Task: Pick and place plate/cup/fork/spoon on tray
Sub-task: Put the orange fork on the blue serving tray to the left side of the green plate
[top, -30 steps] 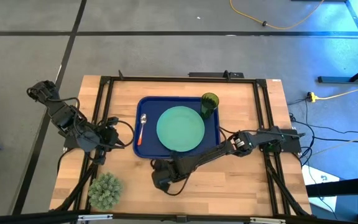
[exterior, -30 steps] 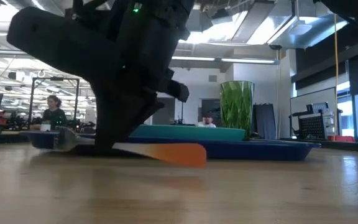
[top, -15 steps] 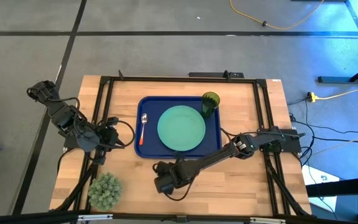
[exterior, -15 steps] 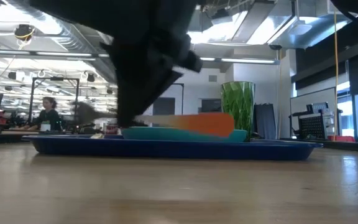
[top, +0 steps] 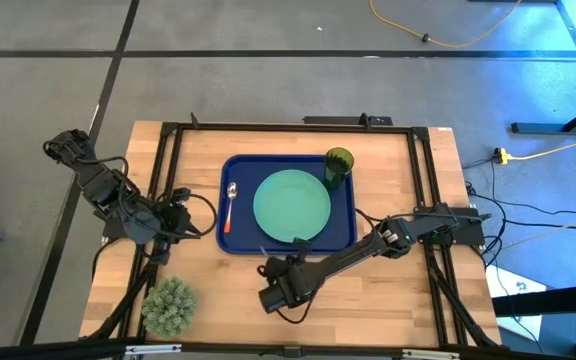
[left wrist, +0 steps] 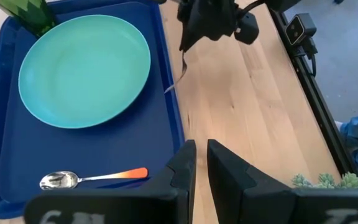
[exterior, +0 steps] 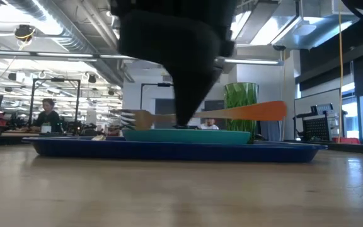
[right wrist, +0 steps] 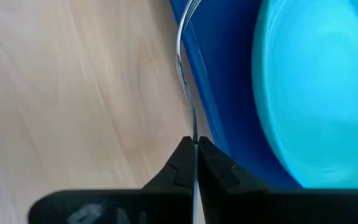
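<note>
Your right gripper (right wrist: 196,144) has its jaws clenched on the fork (exterior: 200,115), lifted over the tray (top: 240,170) edge beside the plate (top: 291,205). Spoon (top: 229,205) and cup (top: 337,165) sit on the tray. Your left gripper's (left wrist: 201,152) jaws look nearly closed, empty.

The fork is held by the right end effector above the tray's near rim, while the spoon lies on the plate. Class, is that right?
Not quite. The spoon lies on the tray beside the plate, not on it, as the high view shows. The right end effector does hold the fork above the tray's near rim.
</note>
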Tool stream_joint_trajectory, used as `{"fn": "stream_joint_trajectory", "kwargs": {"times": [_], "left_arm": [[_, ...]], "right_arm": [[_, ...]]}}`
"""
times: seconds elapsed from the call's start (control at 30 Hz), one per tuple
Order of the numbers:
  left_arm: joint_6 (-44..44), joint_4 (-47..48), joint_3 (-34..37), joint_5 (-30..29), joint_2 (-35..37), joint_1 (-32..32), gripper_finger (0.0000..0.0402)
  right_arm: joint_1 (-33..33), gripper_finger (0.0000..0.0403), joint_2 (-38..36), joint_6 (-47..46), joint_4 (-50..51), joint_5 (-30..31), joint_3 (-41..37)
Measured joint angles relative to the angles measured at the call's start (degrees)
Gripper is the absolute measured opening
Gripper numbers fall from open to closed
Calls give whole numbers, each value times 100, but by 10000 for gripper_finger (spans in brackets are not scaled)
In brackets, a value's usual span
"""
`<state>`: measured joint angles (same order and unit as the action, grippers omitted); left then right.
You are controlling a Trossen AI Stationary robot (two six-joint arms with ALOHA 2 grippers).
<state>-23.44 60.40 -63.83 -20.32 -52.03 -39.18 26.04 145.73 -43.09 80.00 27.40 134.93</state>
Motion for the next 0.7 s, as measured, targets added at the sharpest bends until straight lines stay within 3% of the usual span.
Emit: {"fn": "stream_joint_trajectory", "kwargs": {"times": [0.43,0.53,0.7], "left_arm": [[-2,2,0,-2,1,0,34],[-5,0,0,-2,0,0,34],[-44,0,0,-2,2,0,34]], "right_arm": [[495,5,2,1170,376,730,-116],[546,6,9,1079,319,966,-201],[535,5,17,573,304,822,-443]]}}
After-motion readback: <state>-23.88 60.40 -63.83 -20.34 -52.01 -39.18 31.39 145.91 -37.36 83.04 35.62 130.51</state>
